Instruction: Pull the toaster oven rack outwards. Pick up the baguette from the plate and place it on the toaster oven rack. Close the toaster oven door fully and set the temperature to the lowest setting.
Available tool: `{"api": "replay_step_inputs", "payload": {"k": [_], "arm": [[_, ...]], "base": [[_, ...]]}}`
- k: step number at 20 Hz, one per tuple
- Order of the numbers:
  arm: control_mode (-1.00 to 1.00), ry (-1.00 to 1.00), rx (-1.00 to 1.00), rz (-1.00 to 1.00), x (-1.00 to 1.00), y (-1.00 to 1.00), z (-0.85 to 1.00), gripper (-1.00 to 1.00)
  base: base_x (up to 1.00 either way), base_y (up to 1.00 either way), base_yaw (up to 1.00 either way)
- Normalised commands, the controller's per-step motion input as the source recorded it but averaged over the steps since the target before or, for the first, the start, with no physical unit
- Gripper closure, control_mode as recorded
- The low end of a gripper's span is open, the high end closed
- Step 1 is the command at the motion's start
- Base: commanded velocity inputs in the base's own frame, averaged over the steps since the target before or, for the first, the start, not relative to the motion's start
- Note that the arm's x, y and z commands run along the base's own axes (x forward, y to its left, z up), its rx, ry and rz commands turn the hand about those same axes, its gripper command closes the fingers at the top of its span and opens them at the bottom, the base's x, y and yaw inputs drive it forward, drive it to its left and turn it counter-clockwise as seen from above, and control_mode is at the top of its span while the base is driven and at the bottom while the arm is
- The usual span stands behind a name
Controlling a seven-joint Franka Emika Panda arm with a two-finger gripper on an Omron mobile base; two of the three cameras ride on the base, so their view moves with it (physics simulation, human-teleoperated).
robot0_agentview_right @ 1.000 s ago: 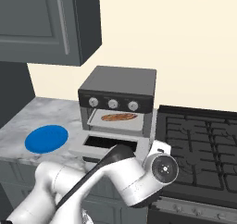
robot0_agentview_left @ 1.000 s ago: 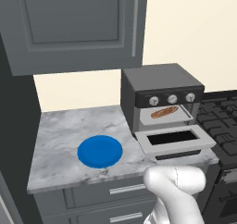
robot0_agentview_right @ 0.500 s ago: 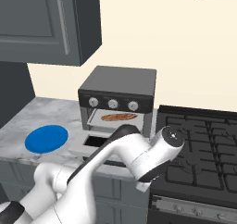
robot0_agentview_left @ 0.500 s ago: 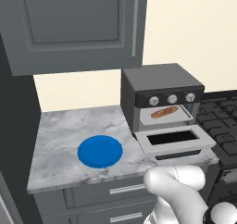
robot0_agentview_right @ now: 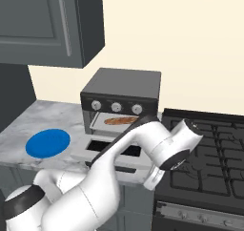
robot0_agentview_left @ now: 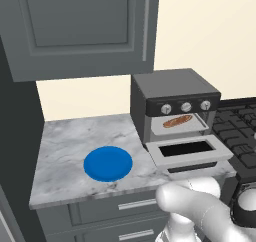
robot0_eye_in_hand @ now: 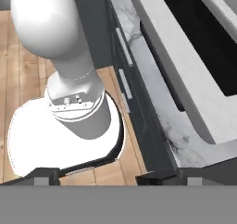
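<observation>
The toaster oven (robot0_agentview_left: pixel 175 98) (robot0_agentview_right: pixel 121 87) stands on the marble counter with its door (robot0_agentview_left: pixel 187 151) (robot0_eye_in_hand: pixel 185 70) folded down flat. In the oven mouth the baguette (robot0_agentview_left: pixel 177 121) (robot0_agentview_right: pixel 121 121) lies on the light-grey rack (robot0_agentview_left: pixel 184 128) (robot0_agentview_right: pixel 102 124). The blue plate (robot0_agentview_left: pixel 108 163) (robot0_agentview_right: pixel 47 143) sits bare to the left. My gripper (robot0_eye_in_hand: pixel 113 177) is open and holds nothing. It hangs in front of the counter edge and looks down past the door's dark window. My arm covers part of the door in the right base view.
Three knobs (robot0_agentview_left: pixel 186 106) run across the oven front. A black stovetop (robot0_agentview_right: pixel 209 153) adjoins on the right. Below the counter are grey drawers (robot0_eye_in_hand: pixel 122 56), my base and a wood floor (robot0_eye_in_hand: pixel 28 61). Grey wall cabinets (robot0_agentview_left: pixel 80 26) hang above.
My arm has swung up and to the right, so that its wrist now sits in front of the stovetop. The gripper stays open. The baguette, plate and door have not moved.
</observation>
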Motion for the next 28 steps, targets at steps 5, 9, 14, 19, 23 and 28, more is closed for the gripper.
{"api": "replay_step_inputs", "payload": {"k": [5,9,14,19,23,28], "arm": [[-1.00,0.10,0.07,0.00,0.00,0.00,-0.17,-1.00],[-1.00,0.00,0.11,0.00,-0.07,0.00,-0.33,-1.00],[-1.00,-0.04,0.17,0.00,-0.08,0.00,-0.34,-1.00],[-1.00,0.00,0.11,0.00,0.00,0.00,-0.12,-1.00],[-1.00,0.01,0.10,0.00,0.00,0.00,-0.01,-1.00],[-1.00,0.01,0.12,0.00,0.00,0.03,0.00,-1.00]], "base": [[0.00,0.00,0.00],[0.00,0.00,0.00],[0.00,0.00,0.00],[0.00,0.00,0.00],[0.00,0.00,0.00],[0.00,0.00,0.00]]}}
